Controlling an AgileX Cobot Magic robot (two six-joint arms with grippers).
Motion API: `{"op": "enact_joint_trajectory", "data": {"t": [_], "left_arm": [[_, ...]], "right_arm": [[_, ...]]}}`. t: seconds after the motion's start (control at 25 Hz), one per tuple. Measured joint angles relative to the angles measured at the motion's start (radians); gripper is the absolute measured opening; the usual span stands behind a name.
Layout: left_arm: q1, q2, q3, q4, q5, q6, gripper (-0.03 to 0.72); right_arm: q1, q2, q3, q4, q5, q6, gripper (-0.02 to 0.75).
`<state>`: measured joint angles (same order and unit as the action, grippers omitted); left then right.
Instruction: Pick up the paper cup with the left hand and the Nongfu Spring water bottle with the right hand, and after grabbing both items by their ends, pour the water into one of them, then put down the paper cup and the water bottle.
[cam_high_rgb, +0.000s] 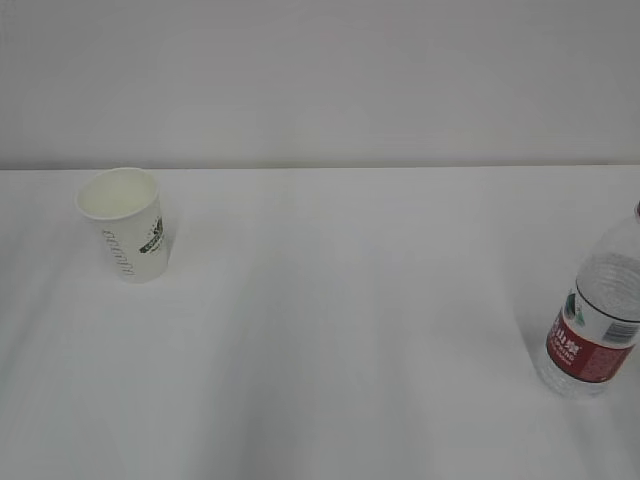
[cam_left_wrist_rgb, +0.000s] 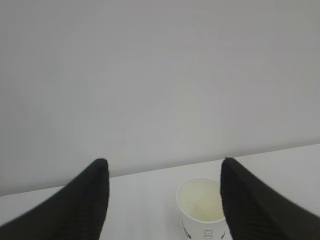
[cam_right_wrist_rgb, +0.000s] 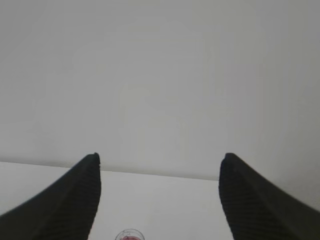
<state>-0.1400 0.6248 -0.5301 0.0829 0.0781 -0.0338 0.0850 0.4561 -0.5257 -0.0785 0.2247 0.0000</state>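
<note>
The white paper cup (cam_high_rgb: 124, 223) stands upright at the left of the white table, its printed side facing front. In the left wrist view the cup (cam_left_wrist_rgb: 200, 202) sits low in the frame, close to the right finger. My left gripper (cam_left_wrist_rgb: 164, 161) is open and empty, above and short of the cup. The Nongfu Spring water bottle (cam_high_rgb: 597, 315) stands at the right edge of the exterior view, its top cut off. In the right wrist view only the bottle's open mouth with its red neck ring (cam_right_wrist_rgb: 129, 235) peeks in at the bottom. My right gripper (cam_right_wrist_rgb: 160, 156) is open and empty above it. Neither arm shows in the exterior view.
The white table (cam_high_rgb: 330, 330) runs back to a plain grey wall (cam_high_rgb: 320, 80). Nothing else stands on it between cup and bottle.
</note>
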Motion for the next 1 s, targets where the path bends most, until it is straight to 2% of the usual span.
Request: {"op": "enact_joint_trajectory", "data": {"t": [0.32, 0.68, 0.8, 1.0], "left_arm": [[0.000, 0.160, 0.000, 0.000, -0.102, 0.000, 0.510], [0.000, 0.277, 0.005, -0.019, -0.183, 0.000, 0.510], [0.000, 0.334, 0.059, -0.046, -0.255, 0.000, 0.510], [0.000, 0.385, 0.207, -0.161, -0.454, 0.000, 0.510]], "right_arm": [[0.000, 0.125, 0.050, 0.000, -0.190, 0.000, 0.560], [0.000, 0.133, 0.090, 0.000, -0.247, 0.000, 0.560], [0.000, 0.134, 0.155, 0.000, -0.295, 0.000, 0.560], [0.000, 0.136, 0.218, 0.003, -0.352, 0.006, 0.561]]}}
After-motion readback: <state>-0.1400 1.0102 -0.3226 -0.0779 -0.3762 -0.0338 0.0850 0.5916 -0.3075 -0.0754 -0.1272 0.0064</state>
